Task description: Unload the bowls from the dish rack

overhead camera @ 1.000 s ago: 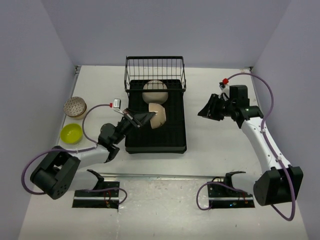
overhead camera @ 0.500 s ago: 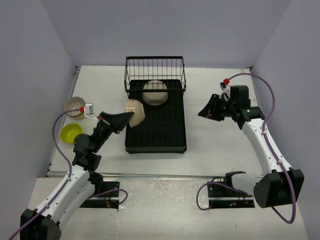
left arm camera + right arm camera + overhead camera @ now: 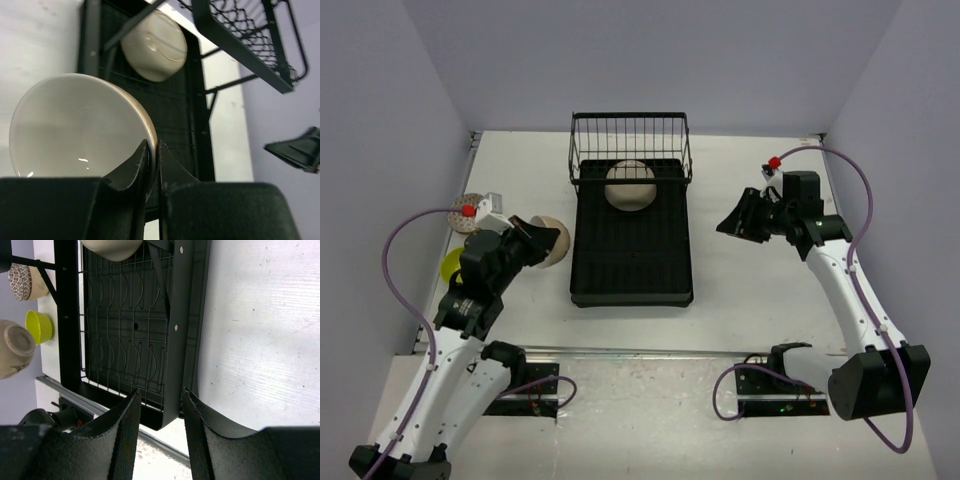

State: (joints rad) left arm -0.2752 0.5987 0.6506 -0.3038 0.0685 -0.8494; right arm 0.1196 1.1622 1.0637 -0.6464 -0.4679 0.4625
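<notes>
My left pincer [image 3: 152,147] is clamped on the rim of a glossy cream round bowl [image 3: 75,125], held just left of the black gridded plastic dish rack [image 3: 630,270]. My right pincer [image 3: 160,391] hangs right of it, jaws apart and empty. A second cream bowl [image 3: 630,187] sits at the rack's far end.

I count four bowls: two cream bowls [image 3: 630,186], one yellow bowl [image 3: 39,326], one patterned bowl [image 3: 22,276]; one rack [image 3: 630,260], two arms [image 3: 840,270].

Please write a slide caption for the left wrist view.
Left gripper shut on the rim of a cream bowl, with a second cream bowl in the dish rack behind it.
</notes>
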